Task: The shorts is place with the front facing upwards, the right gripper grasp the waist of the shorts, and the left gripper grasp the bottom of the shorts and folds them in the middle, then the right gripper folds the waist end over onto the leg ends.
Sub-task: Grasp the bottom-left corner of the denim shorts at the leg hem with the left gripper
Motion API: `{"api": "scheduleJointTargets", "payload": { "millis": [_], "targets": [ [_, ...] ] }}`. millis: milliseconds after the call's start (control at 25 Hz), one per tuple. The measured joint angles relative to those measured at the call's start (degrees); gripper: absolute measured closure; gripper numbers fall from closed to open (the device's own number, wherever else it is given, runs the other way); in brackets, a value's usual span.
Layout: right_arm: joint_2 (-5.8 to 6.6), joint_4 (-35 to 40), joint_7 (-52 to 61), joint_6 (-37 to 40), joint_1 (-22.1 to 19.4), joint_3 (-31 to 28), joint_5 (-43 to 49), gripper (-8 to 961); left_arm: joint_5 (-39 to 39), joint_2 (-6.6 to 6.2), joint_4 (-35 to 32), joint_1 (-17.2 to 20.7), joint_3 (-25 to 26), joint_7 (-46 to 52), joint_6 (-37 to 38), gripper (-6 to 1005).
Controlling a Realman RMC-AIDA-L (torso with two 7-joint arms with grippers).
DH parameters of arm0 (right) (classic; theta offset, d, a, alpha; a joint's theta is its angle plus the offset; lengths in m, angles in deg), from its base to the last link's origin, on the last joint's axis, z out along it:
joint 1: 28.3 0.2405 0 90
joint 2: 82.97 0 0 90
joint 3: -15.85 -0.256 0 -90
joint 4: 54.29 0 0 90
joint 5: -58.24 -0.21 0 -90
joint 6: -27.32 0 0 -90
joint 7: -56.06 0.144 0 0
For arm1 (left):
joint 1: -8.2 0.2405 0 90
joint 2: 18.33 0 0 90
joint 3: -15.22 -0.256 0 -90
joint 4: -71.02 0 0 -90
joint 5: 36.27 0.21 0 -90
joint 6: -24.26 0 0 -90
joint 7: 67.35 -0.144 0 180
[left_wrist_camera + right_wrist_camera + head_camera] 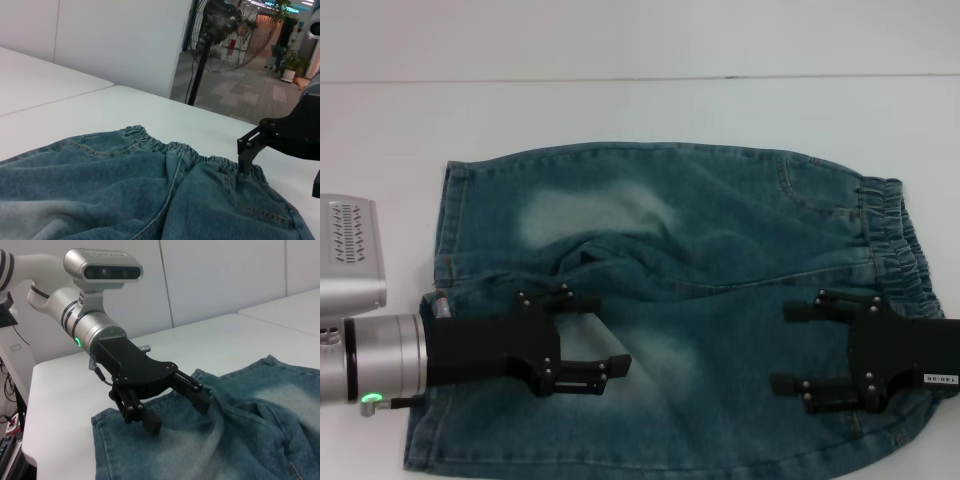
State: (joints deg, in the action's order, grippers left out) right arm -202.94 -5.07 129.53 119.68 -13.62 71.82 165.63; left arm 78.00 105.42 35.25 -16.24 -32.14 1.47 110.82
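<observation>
Shorts: the denim shorts (680,300) lay flat and unfolded on the white table (620,110), filling the middle and lower part of the head view, faded patches on the legs.
Waist: the elastic waistband (900,240) sat at the 3 o'clock side of the garment, gathered and puckered; the left wrist view showed it (170,145) running across the far end of the cloth.
Leg ends: the hems (445,230) lay at the 9 o'clock side, close to the table's left part.
Crotch: a ridge of bunched fabric (610,255) stood up near the centre.
Left gripper: the left gripper (590,335) was over the near leg at about 8 o'clock from the centre, fingers spread wide with nothing between them; the right wrist view showed its fingertips (200,400) down at the cloth by the hem, though contact could not be judged for sure.
Right gripper: the right gripper (798,348) was over the waist end at about 4 o'clock, jaws parted and gripping nothing; in the left wrist view one finger (245,157) pointed down onto the waistband.
Background: a standing fan (215,30) stood beyond the table.
</observation>
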Motion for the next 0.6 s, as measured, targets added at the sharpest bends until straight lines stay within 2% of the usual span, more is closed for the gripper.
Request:
{"api": "scheduleJointTargets", "payload": {
  "millis": [440,600],
  "targets": [
    [-0.06,0.0,0.0,0.0,0.0,-0.2,0.0,38,0.0,0.0,-0.3,0.1,0.3,0.0,0.3,95],
    [-0.09,0.0,0.0,-0.1,-0.1,-0.2,0.0,38,-0.2,-0.01,-3.1,2.0,0.7,1.0,1.0,94]
  ]
}}
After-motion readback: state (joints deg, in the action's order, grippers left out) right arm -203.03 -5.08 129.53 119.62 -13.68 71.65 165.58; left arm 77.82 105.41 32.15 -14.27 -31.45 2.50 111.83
